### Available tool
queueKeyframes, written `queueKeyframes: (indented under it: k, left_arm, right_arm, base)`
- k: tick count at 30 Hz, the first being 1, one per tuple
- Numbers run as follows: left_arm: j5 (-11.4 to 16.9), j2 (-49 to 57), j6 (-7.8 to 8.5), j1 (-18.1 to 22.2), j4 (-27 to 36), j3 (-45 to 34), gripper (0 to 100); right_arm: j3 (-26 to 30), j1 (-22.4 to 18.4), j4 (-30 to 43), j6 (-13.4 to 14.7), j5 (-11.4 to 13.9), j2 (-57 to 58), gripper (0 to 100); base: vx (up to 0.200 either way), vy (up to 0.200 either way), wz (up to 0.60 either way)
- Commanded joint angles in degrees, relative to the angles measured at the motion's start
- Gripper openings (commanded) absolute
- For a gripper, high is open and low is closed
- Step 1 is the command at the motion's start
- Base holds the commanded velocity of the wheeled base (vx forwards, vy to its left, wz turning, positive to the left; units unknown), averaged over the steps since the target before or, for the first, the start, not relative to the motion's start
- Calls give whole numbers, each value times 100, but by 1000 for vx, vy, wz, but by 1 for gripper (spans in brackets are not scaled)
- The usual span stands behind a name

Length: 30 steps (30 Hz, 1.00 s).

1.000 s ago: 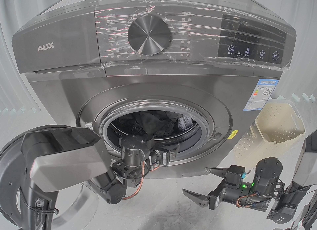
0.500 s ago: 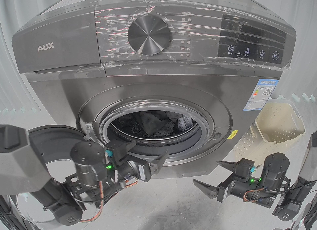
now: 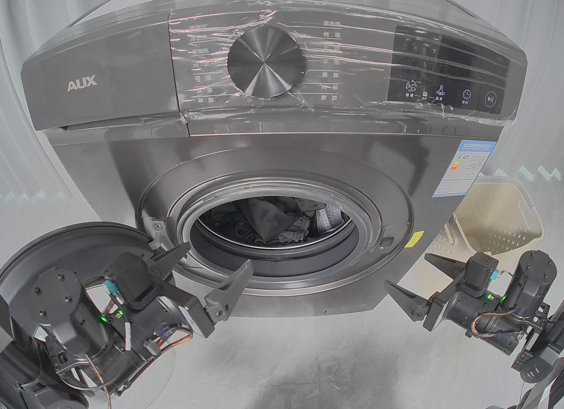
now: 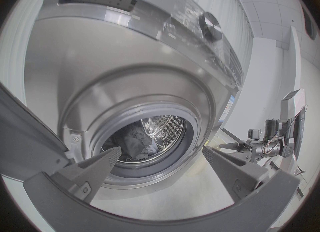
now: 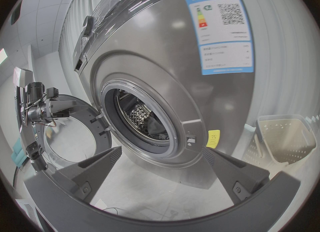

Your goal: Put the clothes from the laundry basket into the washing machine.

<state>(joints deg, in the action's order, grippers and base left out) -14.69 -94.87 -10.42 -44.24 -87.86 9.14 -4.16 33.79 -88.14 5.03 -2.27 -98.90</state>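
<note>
Head view: my left gripper (image 3: 217,255) hangs wide open and empty, low by the open door (image 3: 59,245) left of the washing machine (image 3: 264,134). My right gripper (image 3: 407,269), equally wide and empty, sits low right, near the laundry basket (image 3: 499,216). Dark clothes (image 3: 267,219) lie inside the drum.

Left wrist view: my spread fingers (image 4: 100,166) frame the drum mouth.

Right wrist view: the basket stands right of the gripper, so I judge the right arm nearer.

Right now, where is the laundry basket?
In the head view, the laundry basket stands on the robot's right, beside the washing machine, just behind the right pincer.
</note>
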Motion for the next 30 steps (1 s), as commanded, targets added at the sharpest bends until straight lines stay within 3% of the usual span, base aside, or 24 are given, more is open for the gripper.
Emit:
queueKeyframes:
  k: [1,9,10,11,12,15,20,22,25,30]
  left_arm:
    - [-52,425,23,47,-47,-273,100]
    - [-52,706,234,47,-47,-466,100]
    - [-60,803,348,47,-21,-492,100]
    - [-60,803,348,47,-21,-492,100]
    - [-69,917,506,47,-3,-580,100]
    - [-78,1049,559,65,23,-703,100]
    - [-78,1313,629,328,32,-914,100]
    - [-78,1673,673,372,164,-914,100]
    - [-78,2139,814,425,612,-914,100]
    - [-8,2948,831,416,1491,-914,100]
  right_arm:
    - [196,-215,34,-11,-11,319,100]
    - [416,-488,86,-46,-19,662,100]
    - [416,-602,113,-55,-19,758,100]
    - [416,-602,113,-55,-19,758,100]
    - [416,-725,236,-108,-19,908,100]
    - [416,-795,561,-152,-19,1154,100]
    - [416,-804,1660,-143,-125,2024,100]
    - [416,-734,2240,-134,-292,2560,100]
    - [416,-725,2943,-126,-388,3140,100]
    - [416,-734,3795,-126,-415,4072,100]
  base:
    - [0,0,0]
    - [-200,0,0]
    - [-200,0,0]
    - [-200,0,0]
    - [-200,0,0]
    - [-200,0,0]
    - [-200,0,0]
    - [-200,0,0]
    - [-200,0,0]
    - [-200,0,0]
